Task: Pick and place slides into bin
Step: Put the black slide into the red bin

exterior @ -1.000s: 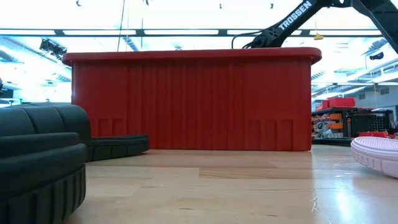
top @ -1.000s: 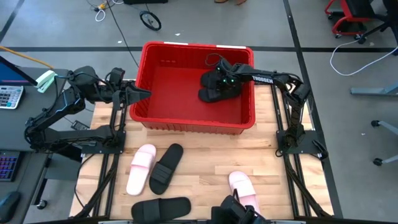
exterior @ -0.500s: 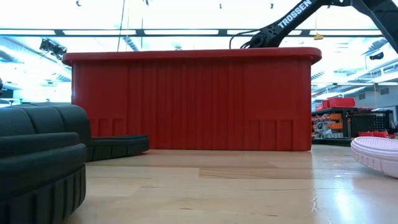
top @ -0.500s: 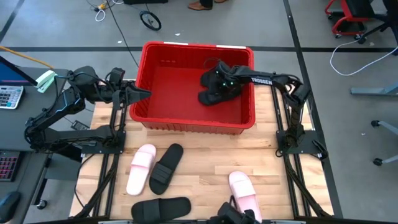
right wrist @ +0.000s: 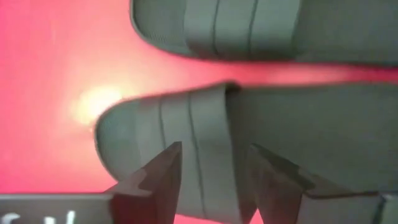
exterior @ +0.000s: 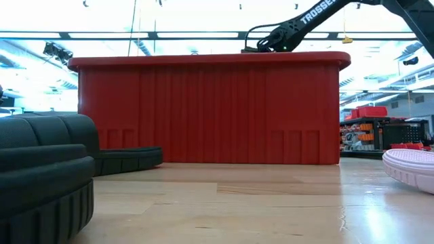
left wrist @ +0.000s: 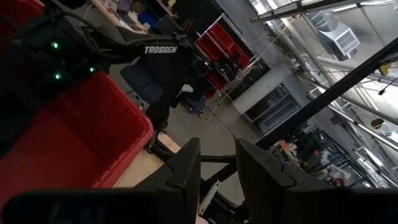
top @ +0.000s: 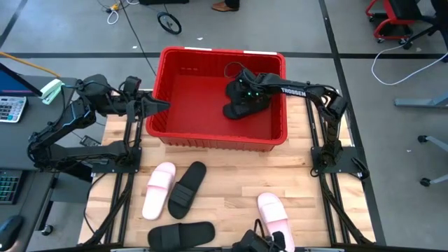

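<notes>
hovering over two black slides (top: 241,100) already in the red bin (top: 175,94), the right gripper (top: 243,89) holds its fingers apart and empty, while four slides wait on the surface (top: 231,178); left fingers apart, idle.

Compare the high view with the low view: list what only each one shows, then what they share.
Only the high view shows inside the large red ribbed plastic bin: two black rubber slides lying there, with the right gripper open just above them. It also shows the left gripper waiting above the bin's left wall, and a pale pink rubber slide beside a black rubber slide on the wooden table.

Only the low view shows the room's ceiling lights and shelving beyond.

Both show the bin, the right arm reaching over its rim, and slides left on the table.
</notes>
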Controlling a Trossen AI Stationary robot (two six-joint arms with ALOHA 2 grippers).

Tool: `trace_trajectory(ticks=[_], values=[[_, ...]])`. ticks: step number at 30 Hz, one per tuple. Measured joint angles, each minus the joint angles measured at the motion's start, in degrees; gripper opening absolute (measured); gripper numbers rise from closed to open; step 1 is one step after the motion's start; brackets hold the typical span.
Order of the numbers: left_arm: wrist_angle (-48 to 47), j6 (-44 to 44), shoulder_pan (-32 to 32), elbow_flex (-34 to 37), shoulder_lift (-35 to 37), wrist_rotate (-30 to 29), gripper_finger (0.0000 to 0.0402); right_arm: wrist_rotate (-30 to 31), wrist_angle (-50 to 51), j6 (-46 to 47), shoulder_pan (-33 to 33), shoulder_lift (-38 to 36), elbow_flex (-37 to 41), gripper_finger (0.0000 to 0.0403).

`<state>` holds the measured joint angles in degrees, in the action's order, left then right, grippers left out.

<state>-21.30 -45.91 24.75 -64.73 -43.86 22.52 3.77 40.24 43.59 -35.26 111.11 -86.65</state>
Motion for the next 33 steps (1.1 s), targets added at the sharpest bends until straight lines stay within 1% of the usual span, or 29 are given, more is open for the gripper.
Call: trace_trajectory(ticks=[3, 7, 11, 15, 18, 20, 21, 23, 27, 31, 33], values=[[0.0, -0.31, 0.02, -0.02, 0.0, 0.0, 0.0107, 1.58, 1.87, -2.46, -0.34, 0.0, -2.07, 0.0177], [0.0, -0.4, 0.01, 0.0, 0.0, 0.0, 0.0107, 1.58, 4.27, -7.03, -0.34, 0.09, -6.67, 0.0172], [0.0, -0.39, 0.02, 0.0, 0.0, 0.82, 0.0107, -3.27, 5.21, -13.54, 1.06, -0.11, -13.05, 0.0163], [-1.88, 0.18, 0.02, 0.0, 0.0, 6.99, 0.0107, -10.91, 6.62, -18.0, 3.48, -0.79, -21.58, 0.0152], [-5.19, 1.5, -0.34, 0.0, -0.01, 10.88, 0.0107, -20.54, 8.48, -19.48, 5.88, -1.19, -28.67, 0.0144], [-7.96, 3.33, -1.37, -0.01, 0.0, 11.23, 0.0107, -27.1, 9.17, -20.05, 8.06, -1.67, -32.84, 0.014], [-9.51, 4.62, -2.01, 0.0, -0.01, 11.23, 0.0107, -29.35, 9.44, -20.44, 9.75, -1.81, -34.44, 0.0139], [-12.14, 6.85, -3.2, 0.0, -0.02, 11.26, 0.0107, -31.95, 9.91, -22.11, 13.14, -2.71, -36.7, 0.0137], [-13.71, 9.62, -4.78, 0.0, -1.1, 11.35, 0.0107, -32.07, 11.2, -25.76, 21.17, -4.01, -37.66, 0.0137], [-14.06, 10.29, -4.86, 0.0, -2.9, 10.78, 0.0107, -30.03, 11.38, -25.33, 29.15, -4.74, -37.64, 0.0136], [-16.4, 9.04, -5.66, -0.02, -3.79, 11.12, 0.0107, -29.77, 11.78, -24.52, 32.73, -4.74, -37.64, 0.0135]])
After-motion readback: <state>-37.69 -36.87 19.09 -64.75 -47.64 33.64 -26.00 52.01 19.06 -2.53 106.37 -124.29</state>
